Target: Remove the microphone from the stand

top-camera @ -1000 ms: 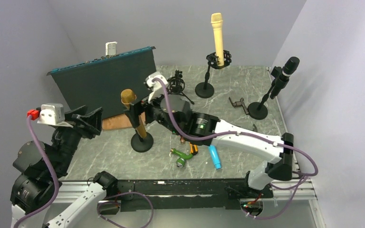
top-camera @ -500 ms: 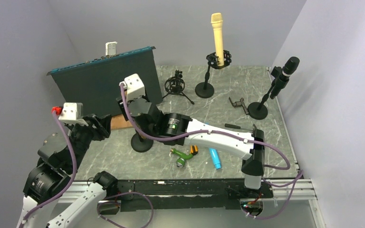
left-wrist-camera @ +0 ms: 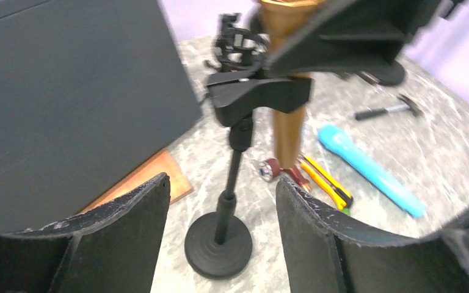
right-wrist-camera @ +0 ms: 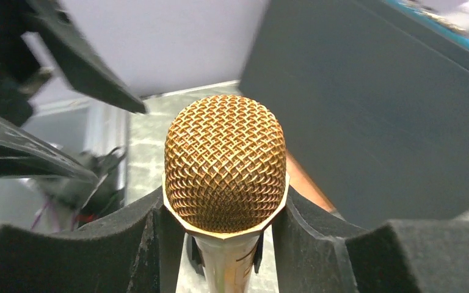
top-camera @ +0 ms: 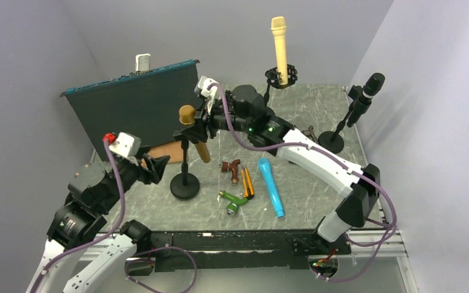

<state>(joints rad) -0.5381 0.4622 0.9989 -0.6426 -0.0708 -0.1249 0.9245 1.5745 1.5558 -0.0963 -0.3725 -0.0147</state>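
A gold microphone [top-camera: 190,125] with a mesh head [right-wrist-camera: 225,160] hangs tilted at the black clip [left-wrist-camera: 259,94] of a round-based stand [top-camera: 184,184]. Whether it still sits in the clip I cannot tell. My right gripper [top-camera: 200,125] reaches in from the right and is shut on its body just under the head, with pads [right-wrist-camera: 149,244] on both sides. My left gripper [top-camera: 159,163] is at the left of the stand. It is open, and its fingers frame the stand without touching it.
A dark upright panel [top-camera: 131,107] and a copper board [top-camera: 159,154] stand behind the stand. A blue tube [top-camera: 270,186], yellow knife [top-camera: 247,183], green tool [top-camera: 233,201] and red tool [top-camera: 231,168] lie to its right. Further back stand a cream microphone [top-camera: 278,43] and a black one [top-camera: 369,88].
My right gripper has closed on the gold microphone and shifted a little with it, tilting it. My left gripper has come in toward the stand and opened wider.
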